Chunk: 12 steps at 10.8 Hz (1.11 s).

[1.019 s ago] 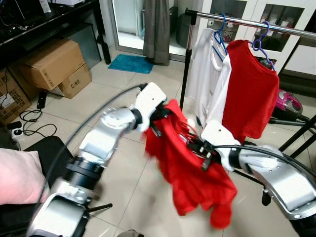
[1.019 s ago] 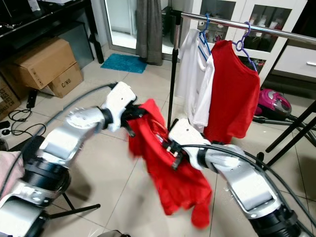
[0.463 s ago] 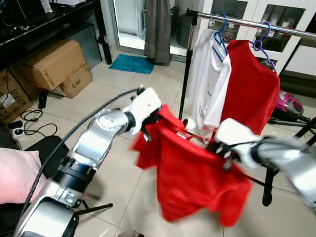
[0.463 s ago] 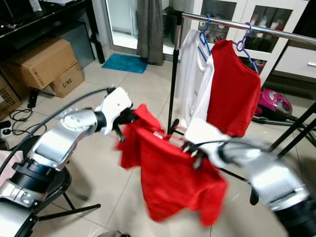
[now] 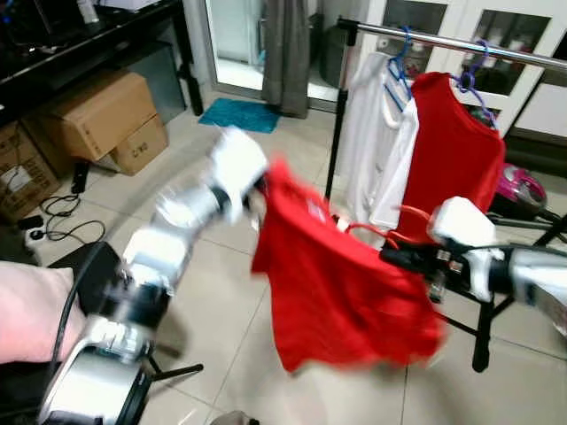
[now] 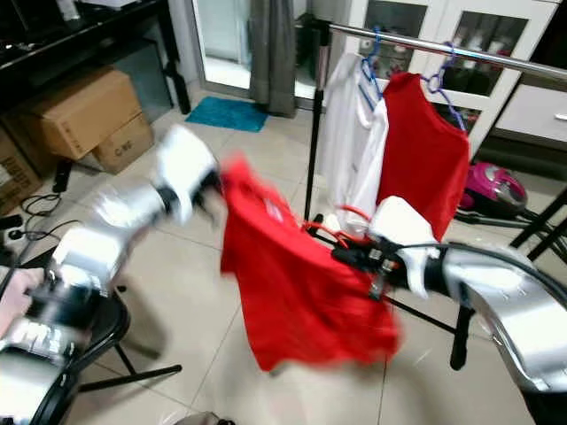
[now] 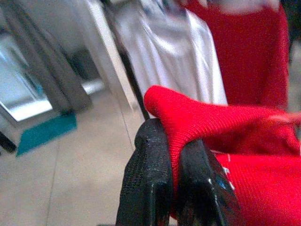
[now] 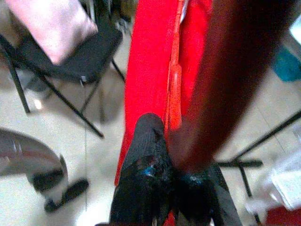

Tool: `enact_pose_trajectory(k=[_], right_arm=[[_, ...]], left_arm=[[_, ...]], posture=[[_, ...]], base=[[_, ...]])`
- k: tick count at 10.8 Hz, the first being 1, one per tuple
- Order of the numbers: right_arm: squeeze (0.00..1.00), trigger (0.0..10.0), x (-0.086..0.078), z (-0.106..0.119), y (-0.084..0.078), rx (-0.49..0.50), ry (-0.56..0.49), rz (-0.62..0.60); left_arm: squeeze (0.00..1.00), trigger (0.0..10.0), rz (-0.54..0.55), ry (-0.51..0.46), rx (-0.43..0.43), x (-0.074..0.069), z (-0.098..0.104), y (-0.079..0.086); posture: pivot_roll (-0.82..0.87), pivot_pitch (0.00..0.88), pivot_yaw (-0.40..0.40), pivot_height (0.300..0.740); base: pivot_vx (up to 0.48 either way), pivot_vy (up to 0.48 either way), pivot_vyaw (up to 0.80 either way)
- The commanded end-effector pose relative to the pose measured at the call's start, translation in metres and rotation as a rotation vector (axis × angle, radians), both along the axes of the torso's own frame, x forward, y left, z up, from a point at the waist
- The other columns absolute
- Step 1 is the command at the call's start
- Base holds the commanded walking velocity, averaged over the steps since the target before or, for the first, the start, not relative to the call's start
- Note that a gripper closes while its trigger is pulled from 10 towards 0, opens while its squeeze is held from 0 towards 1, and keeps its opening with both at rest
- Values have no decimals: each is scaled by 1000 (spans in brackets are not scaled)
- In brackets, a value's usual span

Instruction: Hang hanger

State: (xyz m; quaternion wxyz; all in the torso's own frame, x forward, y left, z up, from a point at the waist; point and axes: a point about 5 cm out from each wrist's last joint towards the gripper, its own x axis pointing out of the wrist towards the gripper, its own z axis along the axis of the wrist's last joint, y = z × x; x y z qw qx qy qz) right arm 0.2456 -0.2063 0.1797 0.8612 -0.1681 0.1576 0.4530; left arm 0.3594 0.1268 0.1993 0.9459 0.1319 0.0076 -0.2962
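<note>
A red shirt (image 5: 341, 283) on a red hanger (image 6: 330, 232) hangs stretched between my two grippers, in front of the clothes rail (image 5: 443, 40). My left gripper (image 5: 260, 183) is shut on the shirt's shoulder; the left wrist view shows red cloth (image 7: 197, 117) pinched between the black fingers (image 7: 148, 179). My right gripper (image 5: 396, 257) is shut on the hanger near its neck, with the hook (image 5: 416, 212) curving up above it. The right wrist view shows the hanger's arm (image 8: 174, 89) running out from the gripper (image 8: 169, 162). The left arm is blurred.
A white shirt (image 5: 368, 133) and a red shirt (image 5: 456, 150) hang on blue hangers on the rail. Cardboard boxes (image 5: 89, 115) stand at the left, a black folding chair (image 5: 93, 266) with a pink cushion (image 5: 31, 310) near me. The rack's legs (image 5: 483, 336) and a pink vacuum (image 5: 518, 186) lie to the right.
The right gripper has pulled to the right and the left gripper has moved forward, so the bunched shirt is now spread wide between them. The left arm is still moving.
</note>
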Motion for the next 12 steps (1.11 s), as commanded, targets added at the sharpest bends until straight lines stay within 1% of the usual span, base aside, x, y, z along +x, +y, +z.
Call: enact_pose_trajectory(k=[1, 2, 3, 4, 5, 6, 7, 8, 9, 10, 11, 12], right_arm=[[0, 0, -2, 5, -5, 56, -17, -8], [0, 0, -2, 3, -6, 121, -17, -28], [0, 0, -2, 1, -7, 167, -23, -44], [0, 0, -3, -4, -7, 233, -24, -56], [0, 0, -7, -9, -2, 205, -27, -23], [0, 0, -7, -11, 2, 155, -38, -15], [0, 0, 6, -8, 4, 41, -124, -85], [0, 0, 17, 5, 13, 75, -206, -124], [0, 0, 20, 11, 17, 147, -235, -135], [0, 0, 22, 9, 16, 240, -235, -191], [0, 0, 24, 3, 15, 370, -199, -284], [0, 0, 22, 1, 16, 454, -175, -303]], left_arm=[[0, 0, 55, -87, -163, 6, 28, 16], [0, 0, 34, -84, -262, 6, 36, 20], [0, 0, 18, -73, -299, 7, 36, 22], [0, 0, 62, -47, -368, 12, 34, 25], [0, 0, 175, -31, -448, 22, 33, 31], [0, 0, 173, -19, -430, 24, 33, 30], [0, 0, 28, -6, -217, 19, 28, 14], [0, 0, -74, 47, -108, 15, 19, 1], [0, 0, -66, 68, -130, 17, 17, -2], [0, 0, 35, 78, -194, 23, 13, 2], [0, 0, 139, 71, -345, 25, 13, 10], [0, 0, 193, 68, -442, 26, 13, 16]], posture=[[-66, 0, 54, 740], [-67, 0, 60, 740], [-66, 0, 62, 740], [-64, 0, 64, 740], [-62, 0, 65, 740], [-64, 0, 69, 740], [-64, 0, 72, 740], [-65, 0, 76, 740], [-66, 0, 77, 740], [-67, 0, 79, 740], [-67, 0, 79, 740], [-66, 0, 77, 740]], base=[[0, 0, 0], [0, 0, 0], [0, 0, 0], [0, 0, 0], [0, 0, 0], [0, 0, 0], [0, 0, 0], [0, 0, 0], [0, 0, 0], [0, 0, 0], [0, 0, 0], [0, 0, 0]])
